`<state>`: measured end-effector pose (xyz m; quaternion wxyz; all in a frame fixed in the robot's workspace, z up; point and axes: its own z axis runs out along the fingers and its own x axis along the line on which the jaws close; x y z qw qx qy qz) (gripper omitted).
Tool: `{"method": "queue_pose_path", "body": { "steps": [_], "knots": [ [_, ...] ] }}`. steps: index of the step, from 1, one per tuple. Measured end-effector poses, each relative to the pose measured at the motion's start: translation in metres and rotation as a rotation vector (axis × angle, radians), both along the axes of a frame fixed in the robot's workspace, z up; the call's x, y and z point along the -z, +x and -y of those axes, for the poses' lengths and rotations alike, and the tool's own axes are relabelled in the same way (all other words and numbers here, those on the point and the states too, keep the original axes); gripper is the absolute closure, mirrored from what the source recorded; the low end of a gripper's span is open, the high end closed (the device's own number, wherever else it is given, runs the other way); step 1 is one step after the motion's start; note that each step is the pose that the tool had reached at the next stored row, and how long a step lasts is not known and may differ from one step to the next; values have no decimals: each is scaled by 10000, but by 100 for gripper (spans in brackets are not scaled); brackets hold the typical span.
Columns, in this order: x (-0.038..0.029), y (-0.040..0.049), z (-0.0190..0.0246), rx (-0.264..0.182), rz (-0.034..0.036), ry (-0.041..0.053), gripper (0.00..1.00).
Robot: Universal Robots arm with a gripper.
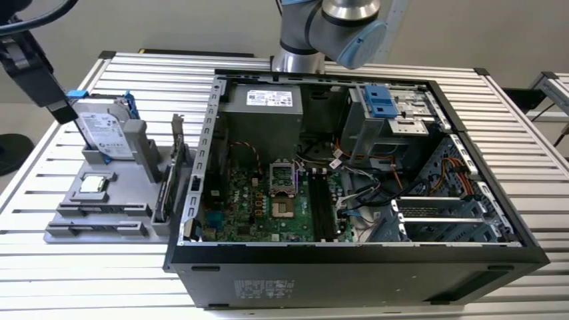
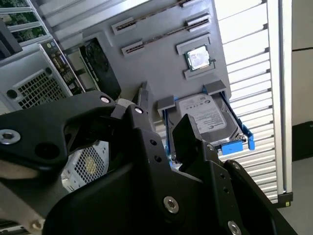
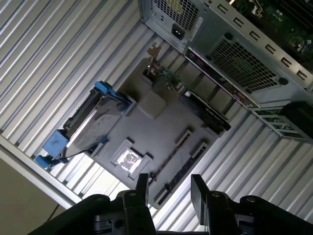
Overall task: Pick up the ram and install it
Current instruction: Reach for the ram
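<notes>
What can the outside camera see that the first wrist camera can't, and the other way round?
The exterior view looks into the open computer case: its green motherboard and silver power supply, plus the arm above. The first wrist view adds the case's back with vent grilles, and the hand with two fingers apart, holding nothing. Both show the grey holder with the hard drive and the square chip.
</notes>
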<state>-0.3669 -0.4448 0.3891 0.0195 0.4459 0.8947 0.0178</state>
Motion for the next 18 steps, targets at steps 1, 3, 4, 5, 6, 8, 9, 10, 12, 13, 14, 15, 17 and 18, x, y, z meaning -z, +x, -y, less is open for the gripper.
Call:
{"method": "queue_pose_path", "body": {
  "steps": [1, 3, 4, 5, 6, 8, 9, 10, 12, 13, 14, 15, 17, 18],
  "knots": [
    [0, 0, 0, 108, 0, 0, 0],
    [0, 0, 0, 307, 0, 0, 0],
    [0, 0, 0, 405, 0, 0, 0],
    [0, 0, 0, 499, 0, 0, 0],
    [0, -1, 0, 597, 0, 0, 0],
    [0, -1, 0, 785, -1, 0, 0],
    [0, -1, 0, 875, 0, 0, 0],
    [0, -2, 0, 965, 0, 0, 0],
    [0, -2, 0, 1138, 0, 0, 0],
    [0, -3, 0, 1223, 0, 0, 0],
    [0, -3, 0, 1311, -1, 0, 0],
    [0, -4, 0, 1398, -1, -1, 0],
    [0, -4, 0, 1565, 0, -1, 0],
    [0, -5, 0, 1650, 0, 0, 0]
  ]
}}
